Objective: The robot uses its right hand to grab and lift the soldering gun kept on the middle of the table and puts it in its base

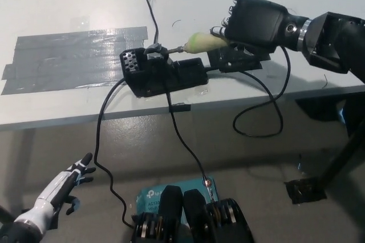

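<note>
One slip away from trouble: right hand (256, 19) clenched on soldering gun (199, 42), tip right at the base (165, 73) holder mid-surface (68, 3). Could snag its cord (262, 109) (dangling off the edge) or miss the holder. Left hand (60, 189) idle, fingers apart, down low.

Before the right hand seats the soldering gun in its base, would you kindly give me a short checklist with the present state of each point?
1. Right hand holds the soldering gun: ok.
2. Metal tip reaches the base: ok, at its top.
3. Gun fully seated: cannot tell.
4. Cable hangs slack over the table edge: ok.
5. Left hand low, away from the work: ok.
</note>
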